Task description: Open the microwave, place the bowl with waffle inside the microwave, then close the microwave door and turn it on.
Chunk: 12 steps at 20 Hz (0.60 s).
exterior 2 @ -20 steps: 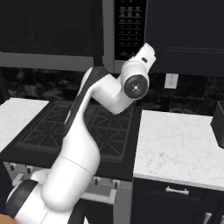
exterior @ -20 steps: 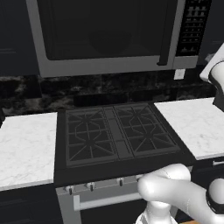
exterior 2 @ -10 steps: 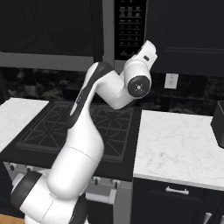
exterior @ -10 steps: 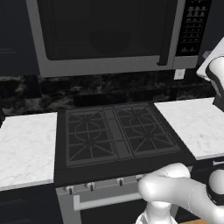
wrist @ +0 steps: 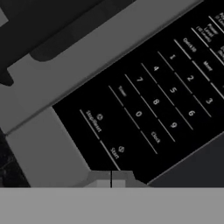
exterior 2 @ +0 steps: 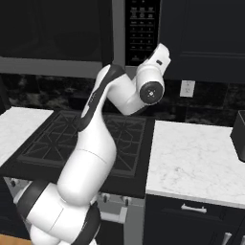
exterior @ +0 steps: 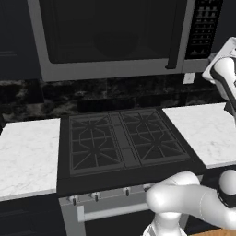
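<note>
The microwave hangs above the stove with its door closed; the dark handle runs down the door's right edge. Behind the dark glass I make out only a dim round shape, so the bowl and waffle are hidden. My gripper is shut, its tips pressed together with nothing between them, right at the lower edge of the black keypad, just under the Start key. In the right base view the arm's hand reaches up to the keypad strip.
A black gas stove sits below the microwave between white marble counters. A wall outlet is behind the right counter. A dark box stands at that counter's far right edge.
The hand has crept slightly up and in toward the keypad. The door has stayed closed.
</note>
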Available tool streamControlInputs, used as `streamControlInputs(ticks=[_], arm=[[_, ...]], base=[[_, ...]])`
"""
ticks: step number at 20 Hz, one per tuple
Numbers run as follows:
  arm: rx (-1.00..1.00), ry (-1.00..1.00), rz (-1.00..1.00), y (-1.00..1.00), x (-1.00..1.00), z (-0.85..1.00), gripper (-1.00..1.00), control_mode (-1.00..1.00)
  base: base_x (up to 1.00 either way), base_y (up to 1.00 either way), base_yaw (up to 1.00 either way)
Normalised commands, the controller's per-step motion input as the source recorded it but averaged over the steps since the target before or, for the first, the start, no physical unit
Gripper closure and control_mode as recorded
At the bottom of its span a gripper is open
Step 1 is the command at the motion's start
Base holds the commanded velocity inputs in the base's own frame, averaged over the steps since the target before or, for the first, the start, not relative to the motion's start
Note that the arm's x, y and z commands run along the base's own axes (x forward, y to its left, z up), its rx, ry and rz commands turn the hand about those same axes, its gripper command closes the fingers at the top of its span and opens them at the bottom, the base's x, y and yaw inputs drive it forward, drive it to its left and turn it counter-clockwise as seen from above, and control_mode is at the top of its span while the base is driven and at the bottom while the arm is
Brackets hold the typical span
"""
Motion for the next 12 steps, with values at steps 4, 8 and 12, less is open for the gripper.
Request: streamControlInputs(ticks=[4, 8, 12], arm=[[-0.02, 0.0, 0.0, 0.0, 0.27, 0.0, 1.0, -1.0], [-0.02, 0.0, 0.0, 0.0, 0.27, 0.0, 1.0, -1.0], [-0.02, 0.0, 0.0, 0.0, 0.25, 0.0, 1.0, -1.0]], base=[[0.0, 0.0, 0.0], [0.0, 0.0, 0.0], [0.0, 0.0, 0.0]])
